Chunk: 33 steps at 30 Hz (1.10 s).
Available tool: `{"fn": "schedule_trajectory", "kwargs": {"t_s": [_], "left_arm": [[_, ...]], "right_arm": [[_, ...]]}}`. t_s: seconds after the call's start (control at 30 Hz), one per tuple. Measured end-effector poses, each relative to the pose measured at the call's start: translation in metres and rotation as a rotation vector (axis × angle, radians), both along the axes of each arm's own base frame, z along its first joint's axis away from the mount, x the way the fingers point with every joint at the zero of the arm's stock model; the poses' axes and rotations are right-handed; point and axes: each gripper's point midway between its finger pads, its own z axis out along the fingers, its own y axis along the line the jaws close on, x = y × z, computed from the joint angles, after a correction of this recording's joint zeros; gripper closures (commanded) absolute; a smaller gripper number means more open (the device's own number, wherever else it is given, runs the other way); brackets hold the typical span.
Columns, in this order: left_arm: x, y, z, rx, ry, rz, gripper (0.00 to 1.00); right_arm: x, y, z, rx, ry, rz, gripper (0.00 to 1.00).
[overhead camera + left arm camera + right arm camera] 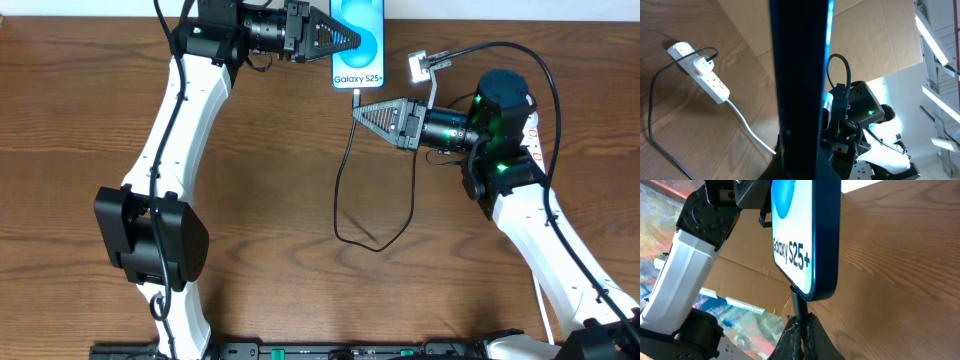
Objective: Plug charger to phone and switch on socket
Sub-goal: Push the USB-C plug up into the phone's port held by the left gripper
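Note:
The phone [358, 42], blue screen reading "Galaxy S25+", is held at the table's far edge by my left gripper [345, 40], which is shut on its left side. In the left wrist view the phone's dark edge [800, 75] fills the middle. My right gripper [358, 112] is shut on the charger's plug tip [799, 307], just below the phone's bottom edge [820, 287]; the tip touches the phone's port. The thin black charger cable [345, 190] loops down the table and back up to the white socket [420, 66], also seen in the left wrist view [702, 75].
The socket's white cord [747, 125] runs across the wood table [260, 200]. Brown cardboard [865, 45] stands behind the table. Both arm bases sit at the front edge.

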Motion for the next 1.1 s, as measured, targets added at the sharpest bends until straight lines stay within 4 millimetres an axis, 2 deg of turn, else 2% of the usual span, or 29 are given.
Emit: {"fn": "schedule_trajectory", "kwargs": {"t_s": [1.1], "left_arm": [[0.0011,-0.0001,-0.0006,0.003,-0.003,0.006,0.93]], "right_arm": [[0.0006,-0.0026,0.0015,0.009,0.011,0.0,0.99]]}}
